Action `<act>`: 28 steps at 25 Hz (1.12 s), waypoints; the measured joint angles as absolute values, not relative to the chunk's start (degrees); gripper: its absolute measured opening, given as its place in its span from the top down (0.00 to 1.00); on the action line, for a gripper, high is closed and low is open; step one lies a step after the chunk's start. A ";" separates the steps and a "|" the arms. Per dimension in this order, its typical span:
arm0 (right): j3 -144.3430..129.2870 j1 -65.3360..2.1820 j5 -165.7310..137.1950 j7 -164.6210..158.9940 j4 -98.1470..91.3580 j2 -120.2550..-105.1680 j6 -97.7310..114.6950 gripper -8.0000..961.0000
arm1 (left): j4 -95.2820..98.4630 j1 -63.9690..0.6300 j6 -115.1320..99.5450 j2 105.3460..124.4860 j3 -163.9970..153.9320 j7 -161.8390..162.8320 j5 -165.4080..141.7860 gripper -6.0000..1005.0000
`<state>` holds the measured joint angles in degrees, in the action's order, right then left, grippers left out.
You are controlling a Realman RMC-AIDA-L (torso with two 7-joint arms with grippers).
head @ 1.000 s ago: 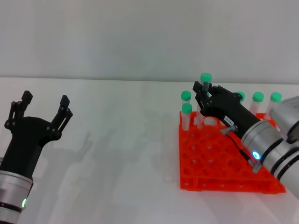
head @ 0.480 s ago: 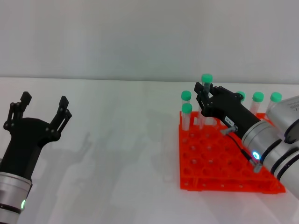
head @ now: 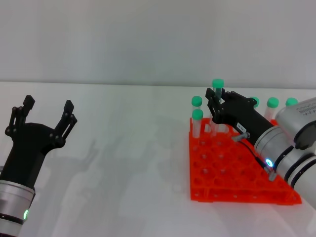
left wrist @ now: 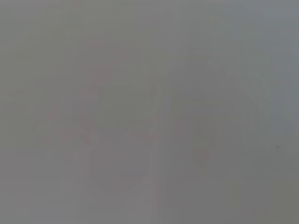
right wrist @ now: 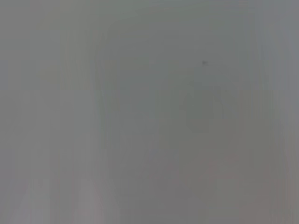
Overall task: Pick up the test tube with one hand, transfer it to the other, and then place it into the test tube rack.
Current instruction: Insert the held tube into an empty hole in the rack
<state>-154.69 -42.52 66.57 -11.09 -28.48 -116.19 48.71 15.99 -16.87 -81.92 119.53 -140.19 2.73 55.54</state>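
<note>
In the head view my right gripper (head: 215, 100), black with a white label and a blue light on its wrist, is shut on the test tube (head: 217, 89). It holds the tube upright, green cap on top, over the back left part of the orange-red rack (head: 232, 170). The tube's lower end is hidden among the fingers and the rack's tubes. My left gripper (head: 48, 106), black with a green wrist light, is open and empty at the far left above the table. Both wrist views show only flat grey.
Several other green-capped tubes stand in the rack: two at its back left corner (head: 197, 118) and others along its back row (head: 272, 104). The white table (head: 128, 163) stretches between the two arms.
The right arm has shifted slightly left and the held tube has sunk a touch over the rack. The left gripper has hardly moved.
</note>
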 joint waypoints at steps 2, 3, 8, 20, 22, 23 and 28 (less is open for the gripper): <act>-154.69 -42.55 66.57 -10.98 -28.48 -116.19 48.41 0.77 | 15.99 -16.87 -81.92 119.53 -140.19 2.73 55.53 0.11; -154.69 -42.56 66.58 -10.97 -28.48 -116.19 48.21 0.77 | 15.99 -16.87 -81.92 119.53 -140.19 2.73 55.53 0.11; -155.18 -42.58 66.61 -10.95 -28.42 -116.19 47.64 0.77 | 16.00 -16.92 -81.89 119.53 -140.15 2.73 55.54 0.11; -155.54 -42.04 66.63 -10.80 -28.44 -116.19 47.79 0.77 | 15.99 -16.85 -81.85 119.53 -140.19 2.73 55.55 0.11; -155.83 -41.73 66.63 -10.80 -28.55 -116.19 48.18 0.77 | 16.00 -16.77 -81.85 119.53 -140.19 2.73 55.55 0.11; -155.95 -41.57 66.63 -10.80 -28.59 -116.19 48.40 0.77 | 15.99 -16.75 -81.86 119.53 -140.19 2.72 55.55 0.11; -156.39 -41.01 66.43 -10.77 -28.79 -116.19 48.96 0.77 | 15.99 -16.71 -81.89 119.47 -140.19 2.73 55.55 0.11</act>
<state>-156.39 -41.01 66.43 -10.77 -28.79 -116.19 48.96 15.99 -16.71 -81.89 119.47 -140.19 2.73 55.55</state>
